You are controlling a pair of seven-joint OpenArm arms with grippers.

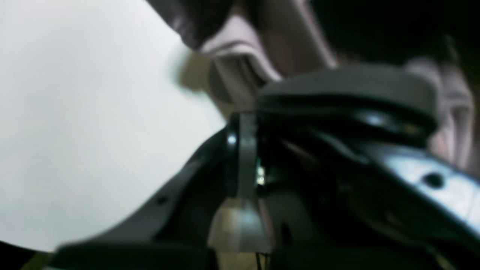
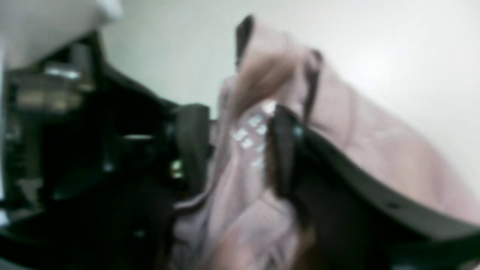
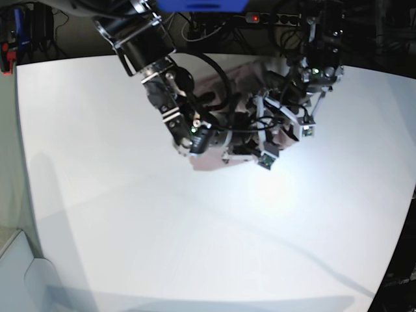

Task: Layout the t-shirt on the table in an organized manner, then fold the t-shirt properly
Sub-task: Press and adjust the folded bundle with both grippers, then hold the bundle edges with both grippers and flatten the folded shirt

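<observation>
White table [image 3: 130,214] fills most of base view; dark clutter w/ cables sits behind its far edge. T-shirt [image 3: 214,84] lies bunched at far-centre of tabletop, mostly hidden under both arms. Only a pink patch near far edge and a small edge below the grippers show.

Step in hand (judgement): layout phase, not yet folding. Cloth is crumpled, no sleeves or hem identifiable, so no flat spread is achieved.

Right gripper [image 2: 232,150]: fingers stand apart w/ a band of pink cloth running between them. Right wrist view is too blurred to tell whether pads press the fabric, so grip state can't be told.

Left gripper [image 1: 240,86]: view heavily blurred, jaw tips not resolved. Jaws judged pressed together. Pink folds lie just beyond gripper body; whether any cloth is pinched can't be told.

Next move (judgement): needs a firm pinch on two separate edges of garment, e.g. shoulders or hem corners, then arms drawn apart over open tabletop nearer camera. Risk: both grippers work close together, so cloth may stay bundled or arms may foul each other.

Containers: none visible in any view; nothing holds or stores the garment.
</observation>
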